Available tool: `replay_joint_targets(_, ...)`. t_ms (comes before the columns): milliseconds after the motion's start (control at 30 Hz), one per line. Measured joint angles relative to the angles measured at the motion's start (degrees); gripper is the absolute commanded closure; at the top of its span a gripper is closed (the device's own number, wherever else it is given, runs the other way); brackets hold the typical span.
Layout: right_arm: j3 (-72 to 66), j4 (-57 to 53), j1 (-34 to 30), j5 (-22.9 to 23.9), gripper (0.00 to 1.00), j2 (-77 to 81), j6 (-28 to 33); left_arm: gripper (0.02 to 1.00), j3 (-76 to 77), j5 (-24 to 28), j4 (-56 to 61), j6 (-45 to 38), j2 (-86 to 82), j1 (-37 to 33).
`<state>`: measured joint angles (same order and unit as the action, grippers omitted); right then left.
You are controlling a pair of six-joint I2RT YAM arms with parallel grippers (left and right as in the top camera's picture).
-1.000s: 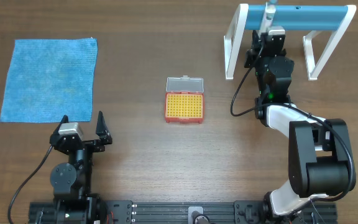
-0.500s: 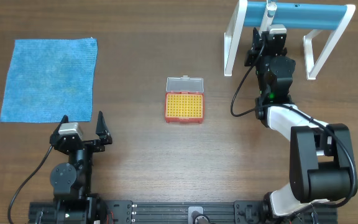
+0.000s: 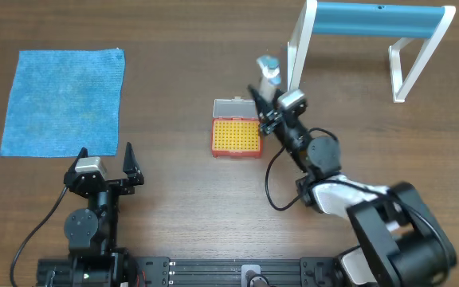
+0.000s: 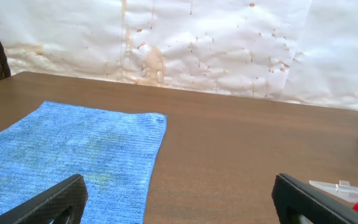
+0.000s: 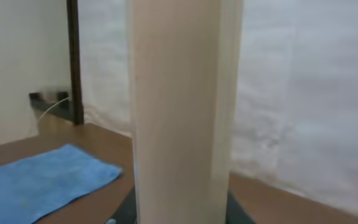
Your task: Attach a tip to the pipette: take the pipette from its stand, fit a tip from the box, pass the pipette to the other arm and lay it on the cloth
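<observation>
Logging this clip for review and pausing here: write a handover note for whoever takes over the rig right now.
Left gripper: open, holding nothing, low near its base, on the near side of the cloth.
Right gripper: shut on the pipette, lifted near the tip box.
Things: stand at the far right; tip box mid-table, lid open; cloth flat at the far left.
Done: pipette is off the stand.
Left: fit a tip (the pipette's lower end is hidden, so check), pass it to the left gripper, lay it on the cloth.

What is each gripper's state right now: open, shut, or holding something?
Left gripper: open, empty.
Right gripper: shut on the pipette.
</observation>
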<state>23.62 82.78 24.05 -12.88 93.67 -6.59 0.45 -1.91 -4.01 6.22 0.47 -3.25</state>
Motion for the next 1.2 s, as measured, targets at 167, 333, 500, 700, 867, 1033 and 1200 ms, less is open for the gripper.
replay_joint_targets(167,0.0,0.5,4.3,-2.2,0.921,3.8,-1.9,0.056,0.0,0.0,0.0,0.0,0.0,0.0)
replay_joint_targets(333,3.3,0.5,5.7,-2.3,0.921,9.3,-2.2,0.058,0.0,0.0,0.0,0.0,0.0,0.0)
replay_joint_targets(500,5.1,0.5,5.7,-2.3,0.921,11.9,-2.4,0.058,0.0,0.0,0.0,0.0,0.0,0.0)
replay_joint_targets(700,6.8,0.4,6.8,-2.3,0.919,14.4,-2.4,0.058,0.0,0.0,0.0,0.0,0.0,0.0)
replay_joint_targets(867,6.8,0.4,6.8,-2.3,0.919,14.4,-2.4,0.058,0.0,0.0,0.0,0.0,0.0,0.0)
replay_joint_targets(1033,6.8,-0.5,6.8,-2.3,0.921,14.4,-2.4,0.058,0.0,0.0,0.0,0.0,0.0,0.0)
replay_joint_targets(1200,6.8,-2.3,6.8,-2.3,0.919,14.4,-2.4,0.058,0.0,0.0,0.0,0.0,0.0,0.0)
